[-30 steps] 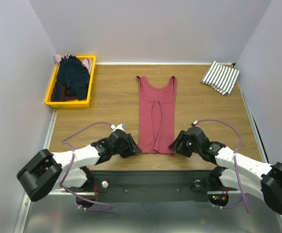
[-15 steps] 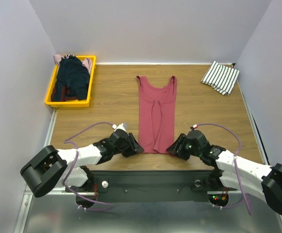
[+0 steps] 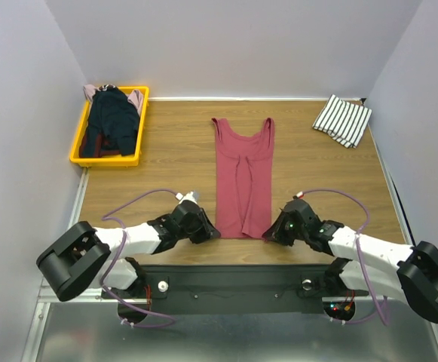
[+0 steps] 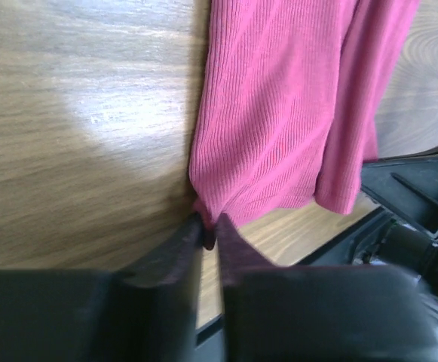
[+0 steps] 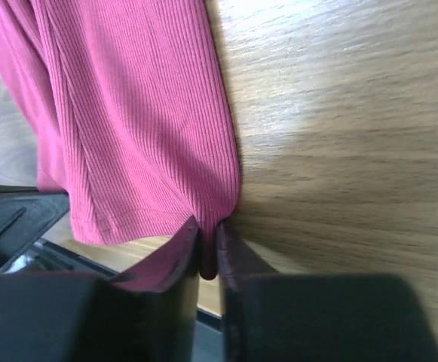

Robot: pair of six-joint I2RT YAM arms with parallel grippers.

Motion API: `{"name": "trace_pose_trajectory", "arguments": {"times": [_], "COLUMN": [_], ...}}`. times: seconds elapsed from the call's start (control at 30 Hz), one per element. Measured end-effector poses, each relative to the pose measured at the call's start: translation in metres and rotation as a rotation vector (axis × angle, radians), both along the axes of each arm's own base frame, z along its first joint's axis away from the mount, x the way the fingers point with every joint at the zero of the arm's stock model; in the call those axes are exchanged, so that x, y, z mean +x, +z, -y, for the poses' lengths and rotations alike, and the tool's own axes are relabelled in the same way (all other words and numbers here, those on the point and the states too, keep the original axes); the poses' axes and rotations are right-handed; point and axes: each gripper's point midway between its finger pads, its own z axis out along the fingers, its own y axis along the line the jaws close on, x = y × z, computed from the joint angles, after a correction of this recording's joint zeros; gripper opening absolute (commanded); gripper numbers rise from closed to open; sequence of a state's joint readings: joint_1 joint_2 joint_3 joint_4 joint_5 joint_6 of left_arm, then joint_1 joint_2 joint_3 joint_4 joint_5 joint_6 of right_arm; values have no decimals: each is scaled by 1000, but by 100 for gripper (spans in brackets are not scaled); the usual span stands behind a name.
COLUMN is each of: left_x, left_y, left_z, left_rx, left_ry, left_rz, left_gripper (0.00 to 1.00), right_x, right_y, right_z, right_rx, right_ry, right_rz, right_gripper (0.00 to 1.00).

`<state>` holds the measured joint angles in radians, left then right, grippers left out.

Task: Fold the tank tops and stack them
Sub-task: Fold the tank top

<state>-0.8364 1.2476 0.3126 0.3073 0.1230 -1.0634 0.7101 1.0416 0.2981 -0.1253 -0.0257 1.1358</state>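
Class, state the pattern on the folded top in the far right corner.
The folded top is white with thin black stripes; top external view.

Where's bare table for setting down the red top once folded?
Bare wood between the yellow bin and the red tank top, another patch between it and the striped top. Crowded at the near edge: left pincer and right pincer pinch the hem corners.

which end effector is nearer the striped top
Right. The right end effector grips the red top's near-right corner, toward the striped top; the left end effector grips the near-left corner, farther away.
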Motion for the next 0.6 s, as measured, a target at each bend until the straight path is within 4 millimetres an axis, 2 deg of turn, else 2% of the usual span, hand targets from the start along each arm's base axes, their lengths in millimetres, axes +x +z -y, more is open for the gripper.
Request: {"name": "trace_pose_trajectory", "arguments": {"times": [0.03, 0.1, 0.23, 0.37, 0.6], "left_x": [0, 1, 0, -12, -54], "left_y": [-1, -1, -1, -2, -1], "left_z": [0, 0, 2, 4, 12], "left_rx": [9, 17, 31, 48, 65], "left_ry": [-6, -16, -28, -50, -105], "left_rz": [2, 9, 23, 20, -24], "left_gripper": [5, 0, 0, 0, 0], "right_x": [1, 2, 6, -1, -45], "right_y": [-1, -1, 0, 0, 1], "right_z": [1, 3, 8, 15, 17], "right_rx": [-13, -41, -113, -191, -266], "right_ry": [2, 18, 53, 98, 215], "right_rz": [2, 16, 35, 50, 49], "right_gripper": [9, 4, 2, 1, 0]}}
